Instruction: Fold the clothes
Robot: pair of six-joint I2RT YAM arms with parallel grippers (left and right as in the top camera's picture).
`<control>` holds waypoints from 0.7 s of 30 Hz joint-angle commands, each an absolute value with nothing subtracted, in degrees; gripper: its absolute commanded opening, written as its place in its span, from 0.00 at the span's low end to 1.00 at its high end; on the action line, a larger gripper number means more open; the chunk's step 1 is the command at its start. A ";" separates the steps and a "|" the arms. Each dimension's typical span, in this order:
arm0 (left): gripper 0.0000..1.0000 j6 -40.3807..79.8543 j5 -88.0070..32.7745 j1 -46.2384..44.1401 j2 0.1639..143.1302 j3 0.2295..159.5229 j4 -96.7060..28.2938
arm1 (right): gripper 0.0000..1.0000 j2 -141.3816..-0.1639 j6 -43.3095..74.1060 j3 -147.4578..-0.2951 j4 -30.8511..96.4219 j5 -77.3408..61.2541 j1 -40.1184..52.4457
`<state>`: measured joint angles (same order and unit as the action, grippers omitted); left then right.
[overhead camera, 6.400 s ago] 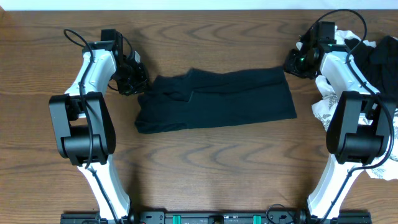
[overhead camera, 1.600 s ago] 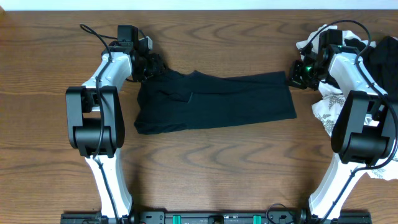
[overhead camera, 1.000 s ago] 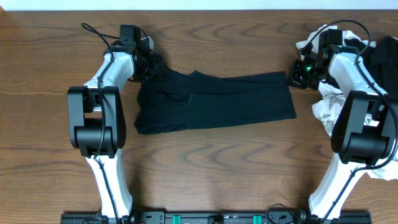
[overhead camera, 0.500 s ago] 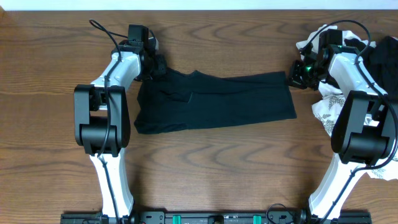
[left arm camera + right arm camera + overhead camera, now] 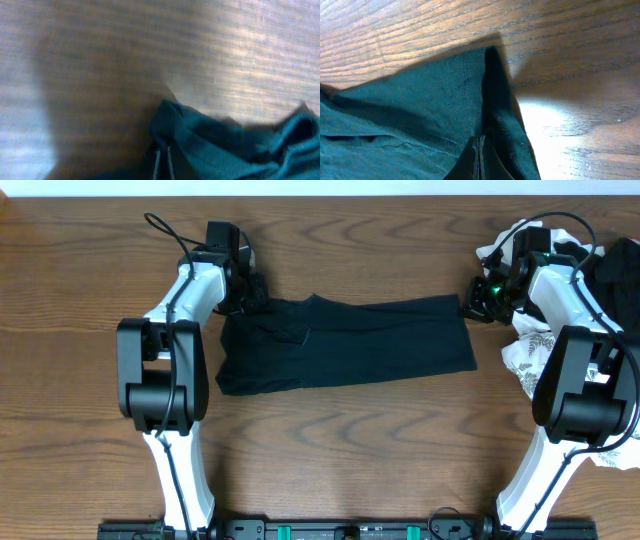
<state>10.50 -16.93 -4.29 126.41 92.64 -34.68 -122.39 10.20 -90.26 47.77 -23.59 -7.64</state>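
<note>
A dark teal-black garment [image 5: 345, 340] lies folded into a long band across the middle of the table. My left gripper [image 5: 250, 288] is shut on its far left corner; the left wrist view shows the thin fingertips [image 5: 163, 162] pinched together on bunched cloth [image 5: 210, 145]. My right gripper [image 5: 474, 302] is shut on the garment's far right corner; the right wrist view shows the fingertips [image 5: 479, 157] closed on the cloth edge [image 5: 420, 110].
A pile of other clothes, white patterned [image 5: 522, 350] and black [image 5: 612, 275], lies at the right edge of the wooden table [image 5: 330, 460], behind and under the right arm.
The left arm moved from beside the garment's left end to its far left corner and closed on it. The right gripper settled on the far right corner and has held still.
</note>
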 commanded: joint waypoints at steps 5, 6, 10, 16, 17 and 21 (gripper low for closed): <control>0.07 10.61 -16.25 -4.54 119.48 92.16 -38.85 | 0.01 -121.30 9.54 -90.19 47.77 -24.01 -7.81; 0.07 10.61 -16.23 -4.54 119.46 92.16 -39.07 | 0.01 -121.30 9.54 -90.19 47.79 -24.01 -7.81; 0.07 10.61 -16.27 -4.58 119.48 92.16 -40.38 | 0.01 -121.30 9.54 -90.19 47.79 -24.01 -7.81; 0.06 10.81 -16.47 -4.58 119.46 92.16 -45.43 | 0.01 -121.30 9.54 -90.19 47.59 -24.01 -7.81; 0.06 10.81 -16.47 -4.58 119.46 92.16 -45.89 | 0.01 -121.30 9.54 -90.19 47.57 -24.01 -7.81; 0.07 10.81 -16.47 -4.58 119.44 92.16 -46.52 | 0.01 -121.30 9.54 -90.19 47.62 -24.01 -7.81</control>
